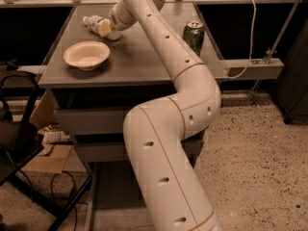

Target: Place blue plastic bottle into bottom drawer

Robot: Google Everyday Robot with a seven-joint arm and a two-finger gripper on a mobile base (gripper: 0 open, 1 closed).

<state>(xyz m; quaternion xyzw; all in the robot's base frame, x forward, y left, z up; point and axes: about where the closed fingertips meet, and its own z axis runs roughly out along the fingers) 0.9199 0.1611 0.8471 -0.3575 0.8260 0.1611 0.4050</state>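
Grey bench top (144, 69) w/ the blue plastic bottle (93, 21) lying on its side near the far-left corner, cap end toward the left edge; the gripper (107, 29) sits right at the bottle's nearer end, touching or all but touching it; whether it's clamped on the bottle or loose I cannot tell, since the wrist covers the contact. A cream bowl (86, 55) rests upright just nearer the front than the bottle, by the left edge; a green can (193, 34) stands near the right edge, well apart from both. The white arm (166, 129) crosses the top on a diagonal, then folds down past the front edge.

Step in hand, as I read it: securing the bottle, i.e. the task is at an early stage and nothing has been lifted. To do it well: take the bottle across its body, not at the cap, so it can't pivot; it's light, smooth and round, so prob. rolls if nudged sideways; close squarely, then check it comes up level. Lift straight off the top before swinging, esp. as the bowl is close on the route to the front edge; go over it, not through it.

The bottom drawer (113, 196) shows below the front edge as a flat grey tray, pulled out, partly hidden by the arm; two shut drawer fronts (86, 120) sit above it. Lower the bottle low over the tray floor before letting go, so it doesn't bounce or roll out.
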